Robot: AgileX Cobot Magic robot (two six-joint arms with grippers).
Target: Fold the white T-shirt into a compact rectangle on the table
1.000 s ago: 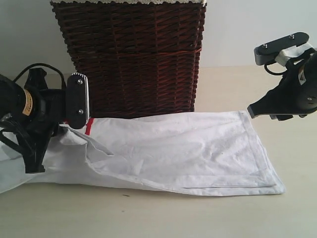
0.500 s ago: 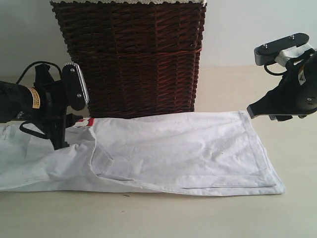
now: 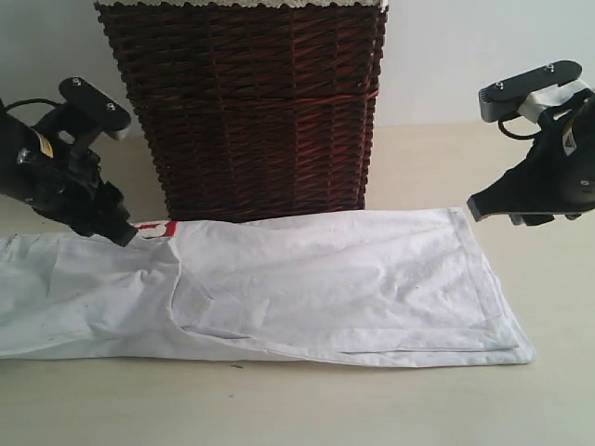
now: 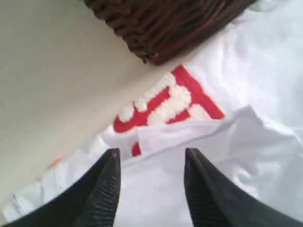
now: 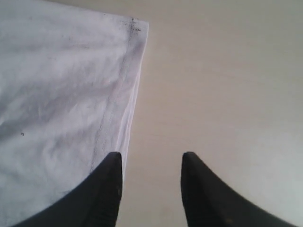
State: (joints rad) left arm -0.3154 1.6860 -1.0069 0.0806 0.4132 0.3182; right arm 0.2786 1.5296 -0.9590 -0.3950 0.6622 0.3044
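The white T-shirt [image 3: 325, 288] lies flat on the table [image 3: 418, 409] as a long folded strip, its loose end stretching off to the left. Its fuzzy white letters edged in red [image 4: 165, 101] peek out by the fold at the back. My left gripper [image 3: 124, 236] hovers just above that spot, and in the left wrist view its jaws [image 4: 152, 154] stand open over the white cloth with nothing between them. My right gripper [image 3: 479, 208] hangs above the shirt's far right corner. It is open [image 5: 151, 157], one finger over the hem [image 5: 118, 109], the other over bare table [image 5: 227, 94].
A dark brown wicker basket [image 3: 251, 111] stands right behind the shirt, its base [image 4: 165, 23] close to my left gripper. Bare table runs along the front edge and to the right of the shirt.
My left gripper has opened and let go of the shirt's fold, then shifted toward the basket. The released cloth has settled flat. The right arm has not moved.
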